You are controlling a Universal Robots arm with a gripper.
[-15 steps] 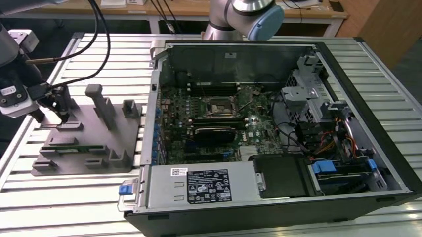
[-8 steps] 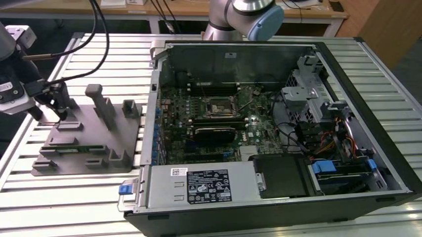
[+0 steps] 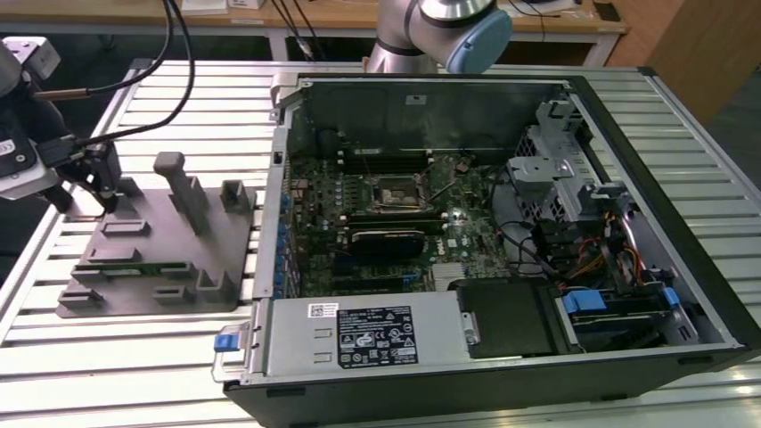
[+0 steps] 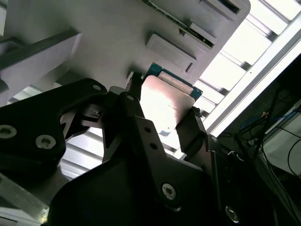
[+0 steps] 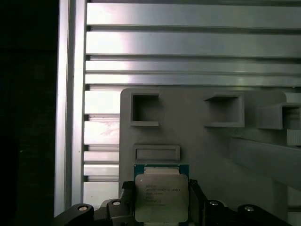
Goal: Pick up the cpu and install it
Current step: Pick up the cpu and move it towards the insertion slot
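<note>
Claw (image 3: pixel 85 194) sits at the exterior view's left, low over the end of the grey tray (image 3: pixel 178 259) farthest from the open computer case (image 3: pixel 429 111); tray and case stand side by side on the slatted metal counter (image 3: pixel 131 357). In both wrist views its black fingers (image 5: pixel 126 190) are clamped on opposite edges of the cpu (image 5: pixel 157 197), silver top up, over the tray's flat face just beside a shallow rectangular block (image 5: pixel 156 152). Cannot tell whether the cpu touches the tray; the square socket (image 3: pixel 390 194) on the board inside the case is well apart.
</note>
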